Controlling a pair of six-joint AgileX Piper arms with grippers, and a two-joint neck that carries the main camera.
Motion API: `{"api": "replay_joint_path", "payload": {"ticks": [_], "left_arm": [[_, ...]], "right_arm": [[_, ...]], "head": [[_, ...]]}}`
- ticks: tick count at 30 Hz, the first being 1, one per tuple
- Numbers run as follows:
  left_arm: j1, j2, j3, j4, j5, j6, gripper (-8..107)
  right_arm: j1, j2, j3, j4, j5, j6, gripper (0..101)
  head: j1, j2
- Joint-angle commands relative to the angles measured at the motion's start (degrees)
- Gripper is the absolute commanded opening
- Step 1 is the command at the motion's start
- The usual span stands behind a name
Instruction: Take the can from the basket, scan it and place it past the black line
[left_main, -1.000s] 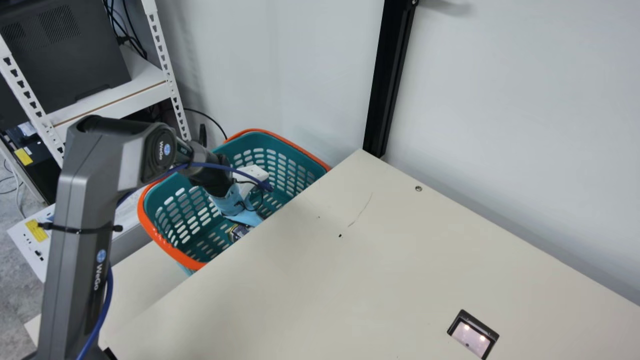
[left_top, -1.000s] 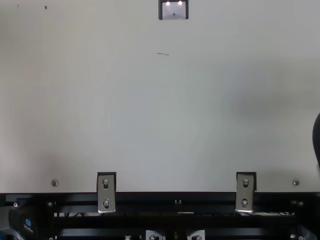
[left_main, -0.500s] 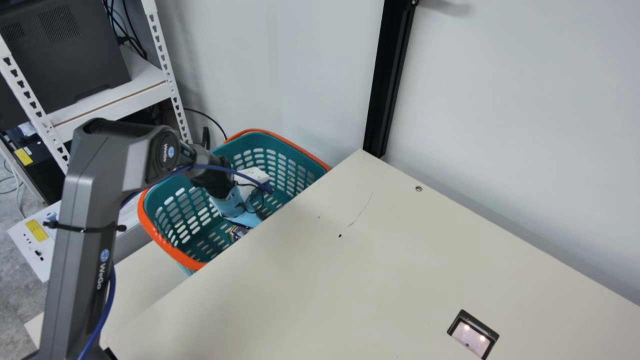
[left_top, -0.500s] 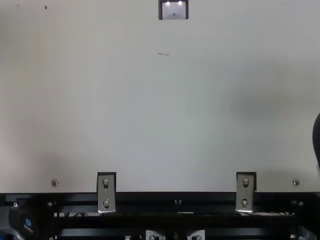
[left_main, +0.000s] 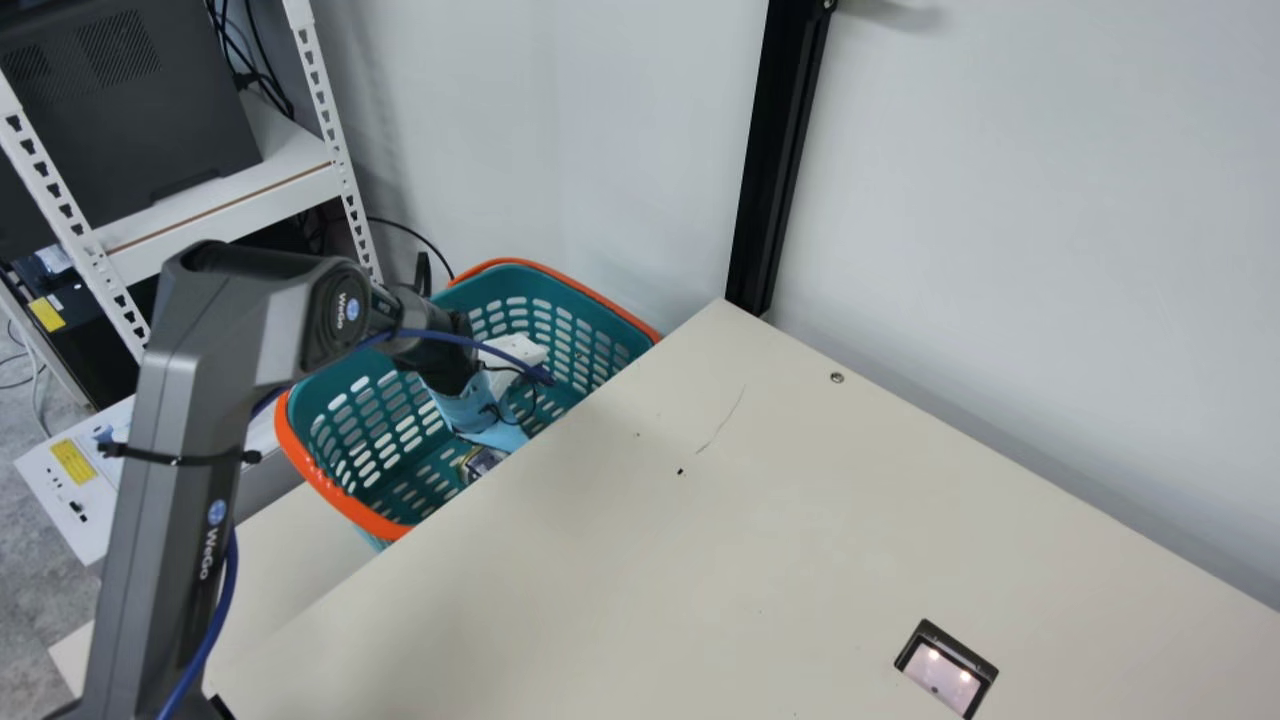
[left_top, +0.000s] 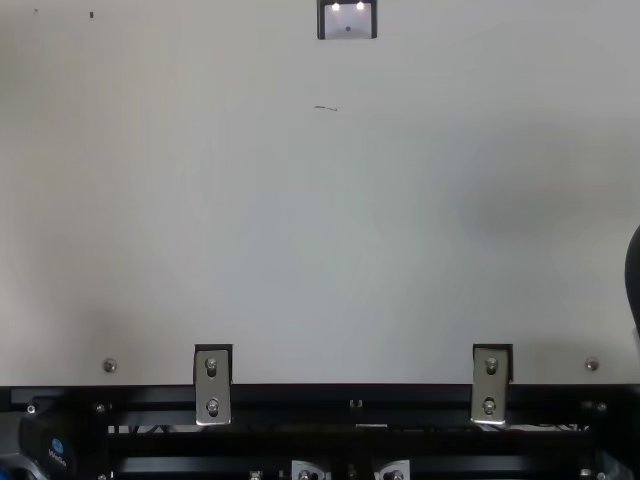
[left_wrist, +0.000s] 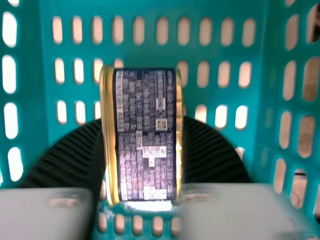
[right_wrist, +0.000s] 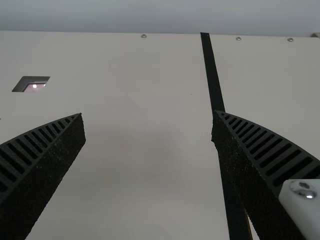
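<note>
In the main view my left gripper (left_main: 486, 420), light blue at its body, hangs inside the teal basket (left_main: 370, 515) with the orange rim. The can (left_main: 484, 461) shows beneath it, partly cut off by the table edge. The left wrist view has the gold-rimmed, dark-labelled can (left_wrist: 145, 135) held between both ribbed fingers of my left gripper (left_wrist: 141, 127), which is shut on it. My right gripper (right_wrist: 148, 114) stands open and empty above the table in the right wrist view. Beyond its fingertips runs the black line (right_wrist: 212, 75). The scanner (left_main: 940, 677) is a lit window in the table.
A white socket block (left_main: 515, 350) and blue cable sit by the left wrist. Behind the basket are a wall and a black post (left_main: 780, 150); a white shelf rack (left_main: 220, 205) stands at far left. The table edge (left_main: 560, 410) borders the basket.
In the main view my left arm has shifted slightly to the right, with its gripper still inside the basket. The scanner and basket have stayed put.
</note>
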Motion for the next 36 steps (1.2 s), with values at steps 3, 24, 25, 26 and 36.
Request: {"api": "replay_joint_path", "payload": {"ticks": [3, 24, 25, 26, 36], "left_arm": [[0.16, -0.67, 0.15, -0.3, 0.61, 0.51, 10], [2.85, -6.4, 3.97, -4.08, 1.38, 6.08, 10], [2.99, -6.77, 4.3, -4.46, 1.33, 6.5, 10], [3.1, -7.12, 4.55, -4.81, 1.33, 6.84, 10], [4.49, -12.25, 6.72, -9.5, 3.37, 9.51, 10]], "right_arm": [[0.0, 0.0, 0.0, 0.0, 0.0, 0.0, 101], [0.0, 0.0, 0.0, 0.0, 0.0, 0.0, 101], [0.0, 0.0, 0.0, 0.0, 0.0, 0.0, 101], [0.0, 0.0, 0.0, 0.0, 0.0, 0.0, 101], [0.0, 0.0, 0.0, 0.0, 0.0, 0.0, 101]], "head": [[-2.13, 0.96], [-2.13, 0.96], [-2.13, 0.96], [-2.13, 0.96], [-2.13, 0.96]]}}
